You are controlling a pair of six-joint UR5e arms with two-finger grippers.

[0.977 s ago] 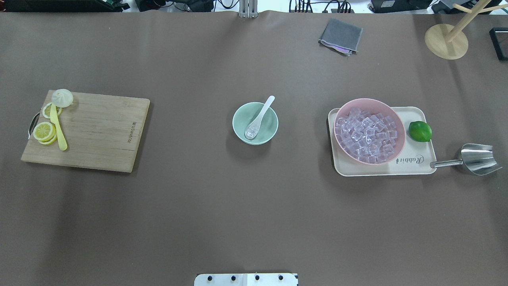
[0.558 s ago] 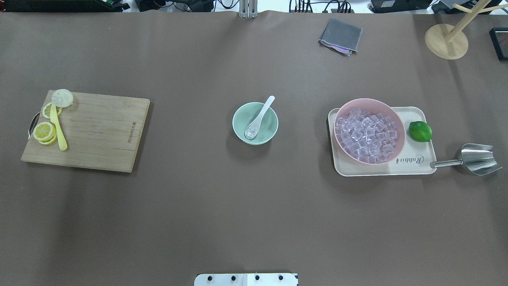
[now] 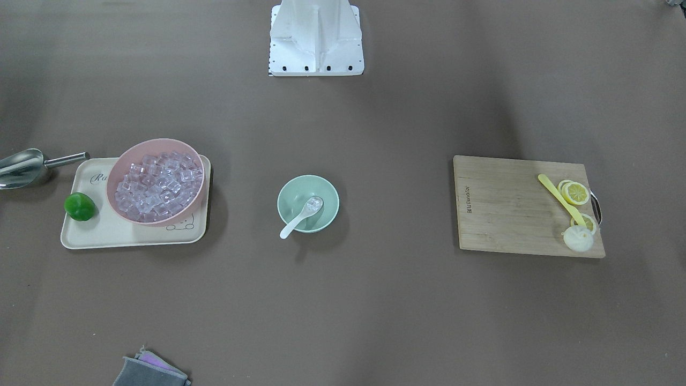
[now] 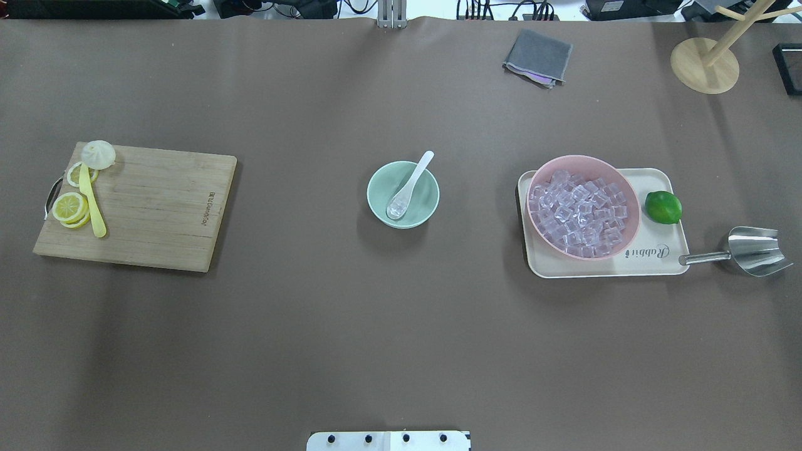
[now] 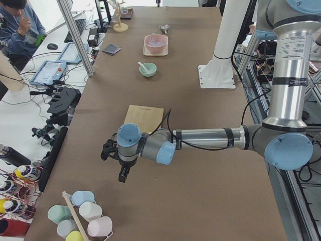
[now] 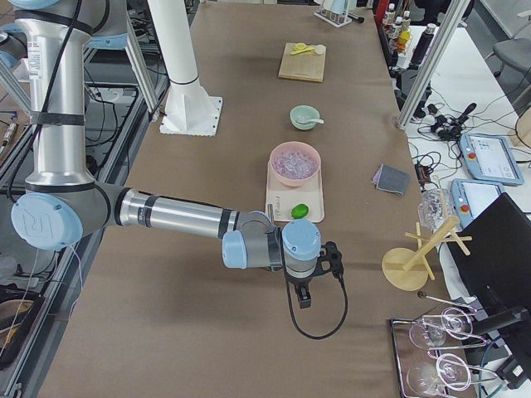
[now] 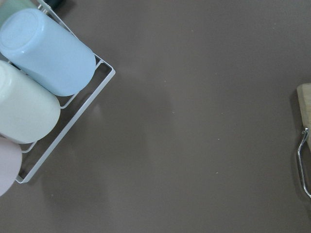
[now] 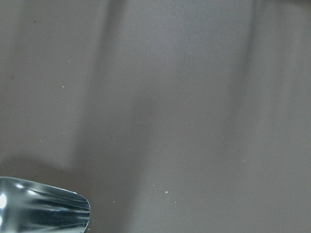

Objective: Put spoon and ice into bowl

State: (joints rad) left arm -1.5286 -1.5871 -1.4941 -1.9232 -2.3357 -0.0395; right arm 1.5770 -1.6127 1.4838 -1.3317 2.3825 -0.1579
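The mint-green bowl (image 4: 423, 199) stands in the middle of the table, and everything else is placed from it. The white spoon (image 4: 410, 184) lies in this bowl, its scoop down near the bottom and its handle leaning out over the rim on the side away from the robot. Some clear ice (image 4: 395, 209) sits in the spoon's scoop; how many cubes cannot be made out. Well off to the robot's right of the bowl, a pink bowl (image 4: 583, 159) heaped with more ice cubes (image 4: 578, 215) rests on a cream tray (image 4: 651, 181), with a lime (image 4: 663, 207) beside it and a steel scoop (image 4: 755, 250) just past the tray. Well off to the robot's left of the bowl lies a wooden cutting board (image 4: 156, 207) with lemon slices (image 4: 69, 207) and a thin yellow utensil (image 4: 93, 210). The left gripper (image 5: 123, 176) hangs over the table beyond that board, the right gripper (image 6: 304, 300) beyond the tray; for both, whether the fingers are apart or together cannot be told.
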